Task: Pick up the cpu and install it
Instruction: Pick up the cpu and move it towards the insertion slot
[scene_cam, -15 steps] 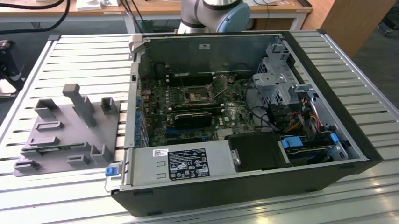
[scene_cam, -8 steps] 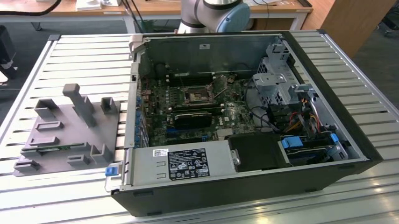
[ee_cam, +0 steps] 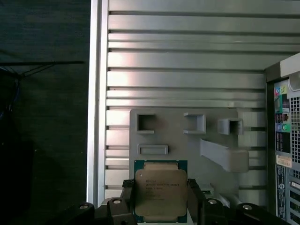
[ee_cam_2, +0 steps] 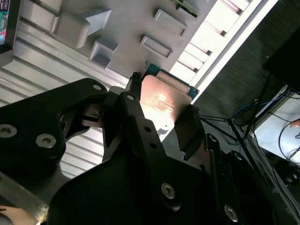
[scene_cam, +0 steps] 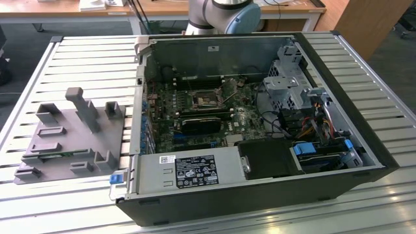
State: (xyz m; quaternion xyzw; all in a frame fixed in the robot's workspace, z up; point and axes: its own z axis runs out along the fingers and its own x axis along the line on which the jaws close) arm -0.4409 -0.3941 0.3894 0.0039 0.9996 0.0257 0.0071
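cpu [ee_cam: 161, 190] status: gripped. the end effector [ee_cam: 161, 196] is closed on it, with one dark finger [ee_cam: 194, 199] against each of two opposite edges. the silver metal top faces the camera in the first wrist view, framed by a thin green and tan border.

in the second wrist view the cpu [ee_cam_2: 164, 99] shows its metal face tilted and catching the light, clamped between the black fingers [ee_cam_2: 136, 117] of the end effector [ee_cam_2: 161, 117].

position: the cpu sits over the grey fixture tray [ee_cam: 187, 140] – the tray's raised pockets and its slanted post appear beyond the chip in both wrist views. the chip does not touch the tray.

surroundings:
- the fixture tray [scene_cam: 71, 141] rests on a slatted aluminium worktop [scene_cam: 91, 63], at the exterior view's left.
- an open computer case [scene_cam: 364, 122] lies on the same worktop, just beside the tray, toward the exterior view's right. its rear panel with coloured ports is visible in the first wrist view [ee_cam: 286, 140].
- inside the case, the motherboard [scene_cam: 162, 112] lies flat, with a square socket [scene_cam: 203, 99] near its middle.
- a black rectangular block [scene_cam: 204, 123] sits just beside the socket, on the near side.
- a grey power supply [scene_cam: 188, 170] fills the near corner of the case.
- the robot arm base [scene_cam: 221, 14] stands behind the case – at the far edge of the worktop.
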